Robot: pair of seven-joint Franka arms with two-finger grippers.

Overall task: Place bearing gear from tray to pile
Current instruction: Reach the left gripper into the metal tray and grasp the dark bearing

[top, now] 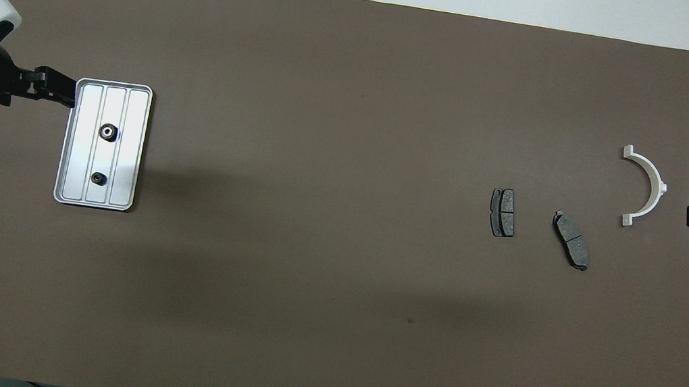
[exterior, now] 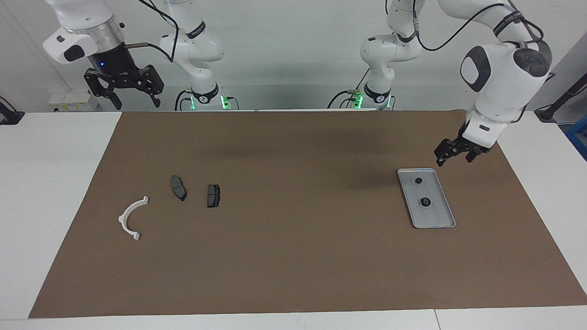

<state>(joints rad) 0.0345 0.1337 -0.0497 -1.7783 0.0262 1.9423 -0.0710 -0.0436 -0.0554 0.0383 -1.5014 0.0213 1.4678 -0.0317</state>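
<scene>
**Both gears in the tray, left gripper raised beside it**

You have the tray [exterior: 426, 198] lying flat on the brown mat [exterior: 293, 256] toward the left arm's end of the table. Two small dark bearing gears rest in it, apart from each other: one gear [exterior: 418, 181] in the part nearer the robots, the other gear [exterior: 425, 201] about midway along the tray. Neither is touched by anything.

Your left gripper [exterior: 454, 153] hangs in the air by the tray's long side, pointing straight down, over the mat rather than over the gears. In the overhead view its tip [top: 53, 88] lies just at the tray's rim. Its jaws are apart.

The pile sits well apart from the tray, toward the right arm's end of the table. It is a loose group: a white curved arc piece [exterior: 132, 218] and two dark grey pads, one pad [exterior: 178, 187] nearer the arc and the second pad [exterior: 213, 195] beside it, none touching another.

Your right gripper [exterior: 133, 94] waits high above the table edge at its own end, jaws spread apart and holding nothing.
</scene>
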